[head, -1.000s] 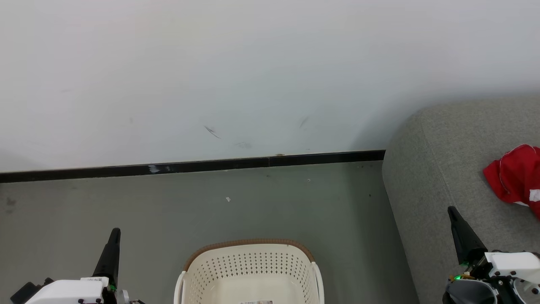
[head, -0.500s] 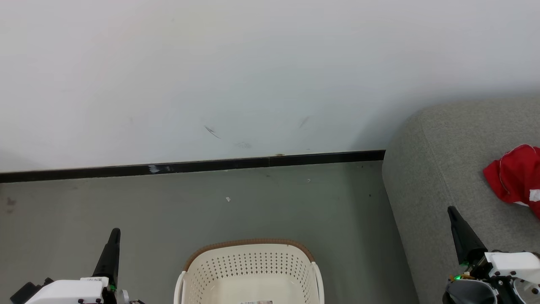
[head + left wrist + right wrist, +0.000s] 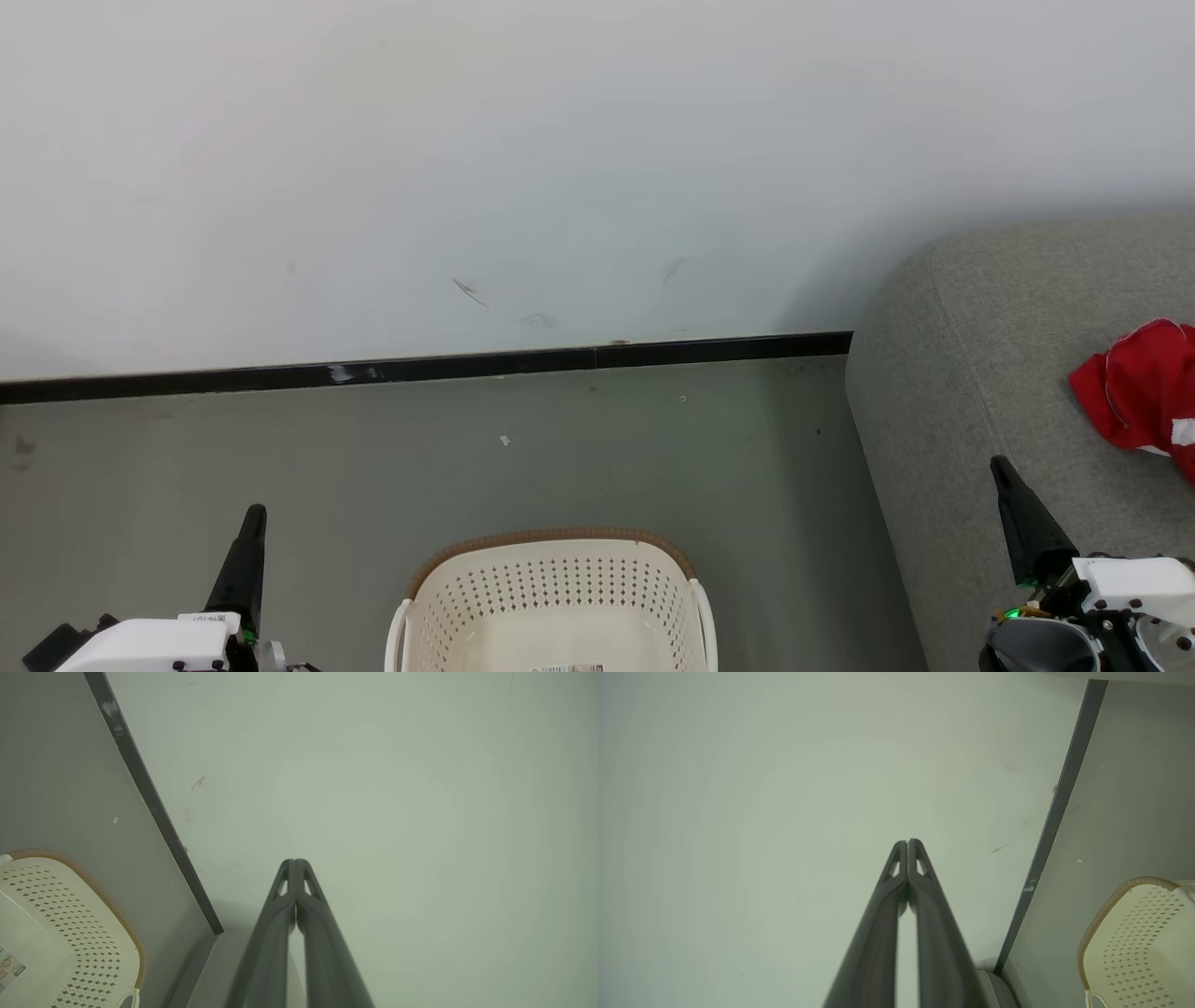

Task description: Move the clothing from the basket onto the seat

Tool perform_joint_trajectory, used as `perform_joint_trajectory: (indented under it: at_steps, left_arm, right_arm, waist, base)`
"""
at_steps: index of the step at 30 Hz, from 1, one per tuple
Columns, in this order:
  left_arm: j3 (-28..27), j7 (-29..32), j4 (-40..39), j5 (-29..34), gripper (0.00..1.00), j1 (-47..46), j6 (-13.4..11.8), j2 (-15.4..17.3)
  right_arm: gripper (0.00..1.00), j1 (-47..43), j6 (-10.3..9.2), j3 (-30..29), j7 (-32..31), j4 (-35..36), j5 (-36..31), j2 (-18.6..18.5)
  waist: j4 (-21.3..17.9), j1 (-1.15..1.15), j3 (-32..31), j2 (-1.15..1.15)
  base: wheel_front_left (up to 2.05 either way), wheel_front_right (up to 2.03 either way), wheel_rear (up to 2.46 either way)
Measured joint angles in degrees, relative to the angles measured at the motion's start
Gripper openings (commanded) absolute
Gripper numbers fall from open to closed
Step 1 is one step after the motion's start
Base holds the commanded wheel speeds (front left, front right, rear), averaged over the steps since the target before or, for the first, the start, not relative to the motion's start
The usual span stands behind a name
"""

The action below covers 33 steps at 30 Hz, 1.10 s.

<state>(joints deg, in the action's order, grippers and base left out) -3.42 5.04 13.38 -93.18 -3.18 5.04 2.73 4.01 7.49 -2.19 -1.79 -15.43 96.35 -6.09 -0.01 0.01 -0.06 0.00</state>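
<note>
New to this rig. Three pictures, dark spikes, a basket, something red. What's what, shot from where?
This is a wheeled robot with two arms. The wide picture comes from a camera on its head, looking forward and down at a grey floor and a white wall. The dark spike at lower left is its left gripper, the one at lower right its right gripper. Each is two long fingers pressed together, shut, holding nothing. The other two pictures come from wrist cameras looking along those fingers toward the wall. On the floor between the grippers stands the cream basket; the part in view looks empty. At right is the grey seat, with red clothing lying on it.
</note>
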Motion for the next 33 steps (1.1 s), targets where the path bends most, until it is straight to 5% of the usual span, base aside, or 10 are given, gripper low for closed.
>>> perform_joint_trajectory:
  at_steps: [33]
  left_arm:
    - [-0.1, 0.0, 0.0, 0.0, 0.0, 0.0, 0.0, 0.0]
  right_arm:
    - [0.0, 0.0, 0.0, 0.1, 0.0, 0.0, 0.4, 0.0]
  waist:
    - [0.0, 0.0, 0.0, 0.0]
  base:
    - [0.0, 0.0, 0.0]
